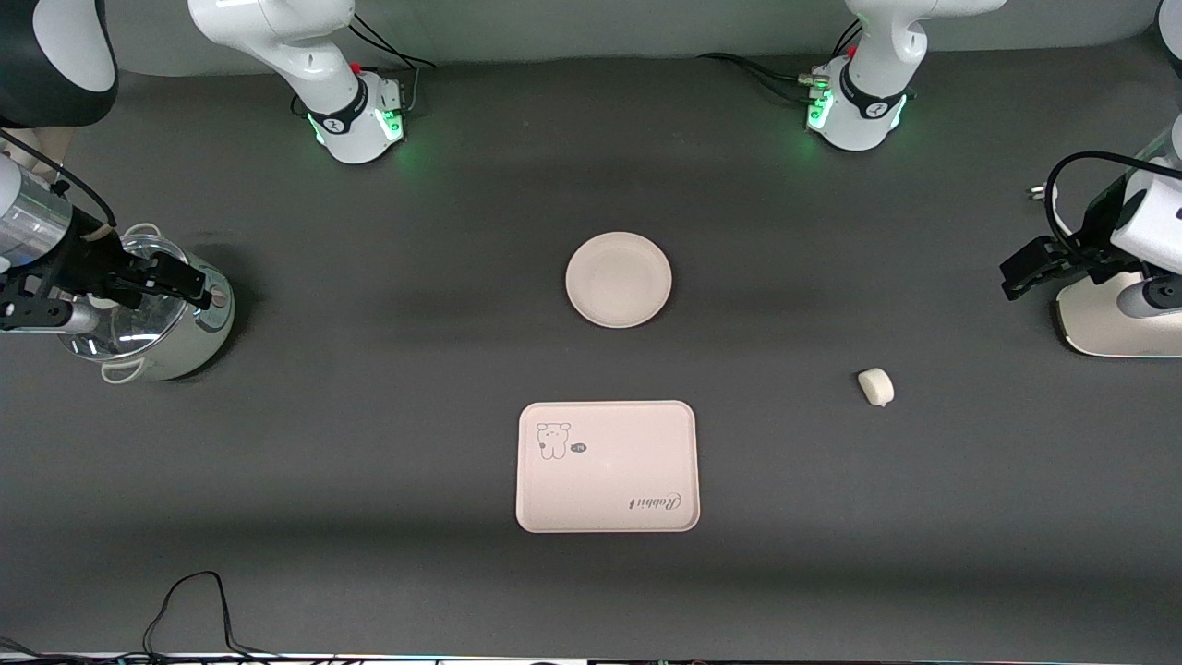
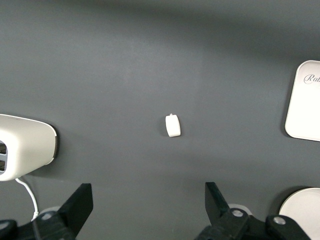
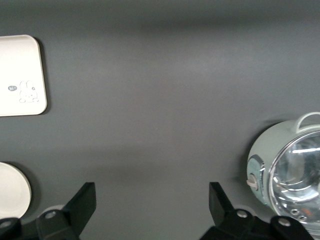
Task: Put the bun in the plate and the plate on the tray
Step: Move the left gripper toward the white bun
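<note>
Nothing of the task had been started: the bun [image 1: 875,386] lay alone on the bare dark table [image 1: 369,416] toward the left arm's end, well apart from the round plate [image 1: 619,279] at mid-table and from the "Rabbit" tray [image 1: 608,466], which sat nearer the front camera than the plate and, like it, empty. That spread probably explained the arms' postures. The left gripper [image 1: 1020,274] hung with its fingers [image 2: 80,202] spread wide over the table's edge at its own end, beside a white appliance [image 1: 1099,319], with the bun in plain sight of its wrist camera, so it looked the natural one to fetch the bun. The right gripper [image 1: 189,282] waited with fingers [image 3: 82,202] likewise spread, holding nothing, over a glass-lidded pot [image 1: 152,319] at the right arm's end, clear of the middle
</note>
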`<state>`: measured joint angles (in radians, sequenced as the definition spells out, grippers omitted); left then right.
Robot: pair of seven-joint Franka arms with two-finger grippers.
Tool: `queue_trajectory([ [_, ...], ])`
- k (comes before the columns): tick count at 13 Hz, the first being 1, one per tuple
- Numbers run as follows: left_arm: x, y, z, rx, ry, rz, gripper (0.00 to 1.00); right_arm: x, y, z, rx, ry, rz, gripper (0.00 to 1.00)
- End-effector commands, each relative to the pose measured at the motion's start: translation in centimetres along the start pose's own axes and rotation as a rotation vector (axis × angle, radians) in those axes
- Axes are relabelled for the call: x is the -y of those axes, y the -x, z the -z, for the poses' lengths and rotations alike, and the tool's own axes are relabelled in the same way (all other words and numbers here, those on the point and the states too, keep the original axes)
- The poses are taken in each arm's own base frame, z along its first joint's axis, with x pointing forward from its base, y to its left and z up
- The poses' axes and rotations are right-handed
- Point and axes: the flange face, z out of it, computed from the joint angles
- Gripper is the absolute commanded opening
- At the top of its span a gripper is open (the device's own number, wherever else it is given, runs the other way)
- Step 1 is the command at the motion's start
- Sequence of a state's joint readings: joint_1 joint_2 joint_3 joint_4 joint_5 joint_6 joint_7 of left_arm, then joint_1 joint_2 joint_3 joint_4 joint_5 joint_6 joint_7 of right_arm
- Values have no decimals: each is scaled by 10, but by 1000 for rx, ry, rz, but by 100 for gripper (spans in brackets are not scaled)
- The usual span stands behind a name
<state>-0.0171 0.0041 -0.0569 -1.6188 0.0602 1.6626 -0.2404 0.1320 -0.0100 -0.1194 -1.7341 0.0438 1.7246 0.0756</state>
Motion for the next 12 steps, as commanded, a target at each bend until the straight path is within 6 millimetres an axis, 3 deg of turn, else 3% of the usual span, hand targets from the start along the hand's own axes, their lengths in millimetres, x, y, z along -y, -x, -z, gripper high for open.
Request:
queue_trajectory([
  [1, 0, 1, 5, 18, -16, -9, 100, 4, 6, -4, 20, -35, 3, 100],
  [8, 0, -8, -21, 72, -9, -42, 100, -4, 5, -2, 14, -25, 13, 100],
  [12, -4, -20, -63, 140, -18, -63, 100, -11, 4, -4, 17, -35, -4, 100],
])
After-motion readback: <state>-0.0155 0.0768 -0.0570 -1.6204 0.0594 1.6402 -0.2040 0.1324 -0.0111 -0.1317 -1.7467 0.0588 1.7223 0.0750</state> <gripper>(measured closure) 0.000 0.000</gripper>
